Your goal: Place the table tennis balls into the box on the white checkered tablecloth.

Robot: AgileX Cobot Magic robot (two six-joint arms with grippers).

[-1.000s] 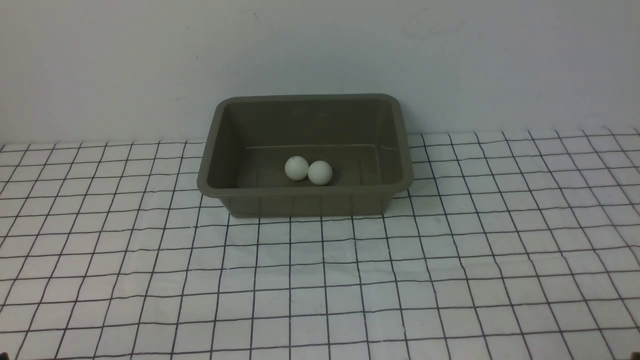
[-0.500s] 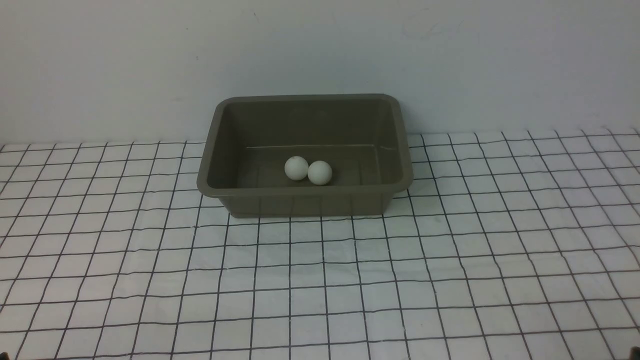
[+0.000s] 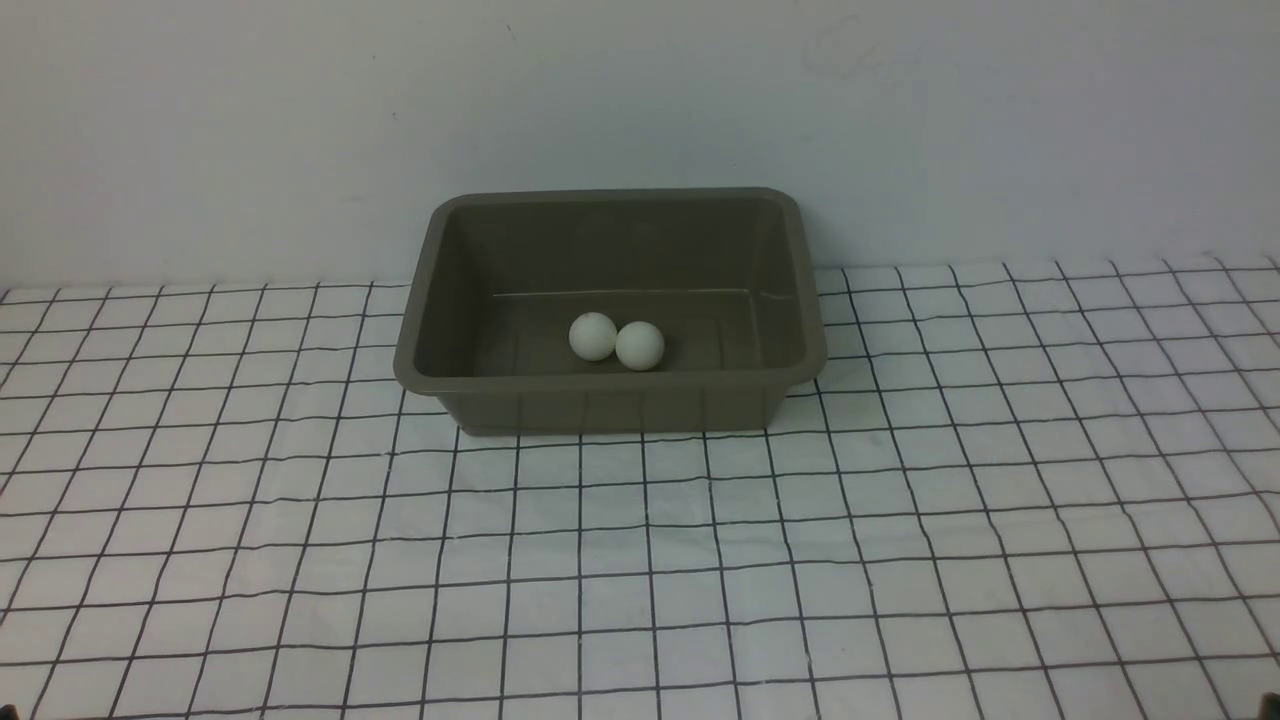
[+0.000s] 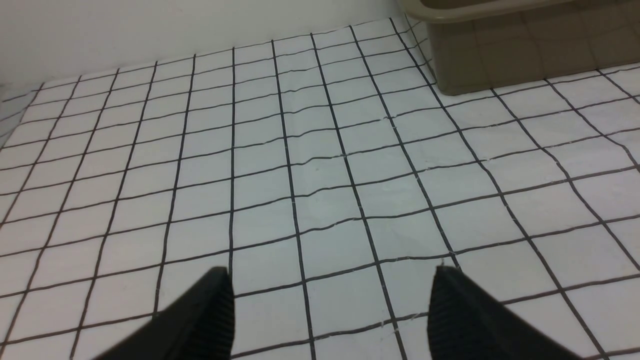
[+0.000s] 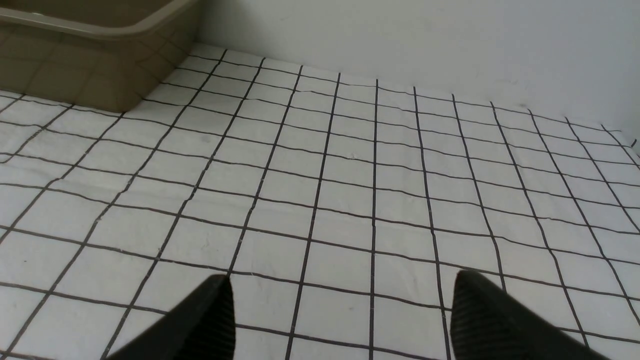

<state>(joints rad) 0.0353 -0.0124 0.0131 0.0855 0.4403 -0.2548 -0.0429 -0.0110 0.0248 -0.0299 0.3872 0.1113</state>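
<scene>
Both balls [image 3: 616, 341] are lying touching inside the box [image 3: 610, 385] – well ahead of the left gripper [image 4: 330, 300] and right gripper [image 5: 340, 305], both gaping wide and empty over the tablecloth [image 3: 640, 560] – so placement is appearing complete, calling for no further pick.

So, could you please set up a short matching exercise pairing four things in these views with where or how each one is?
Things:
1. table tennis balls
2. box
3. left gripper
4. white checkered tablecloth

States:
A. open, nothing between its fingers
B. side by side inside the box
C. spread under the box
D. standing near the wall

Pairs: 1-B, 2-D, 3-A, 4-C
</scene>
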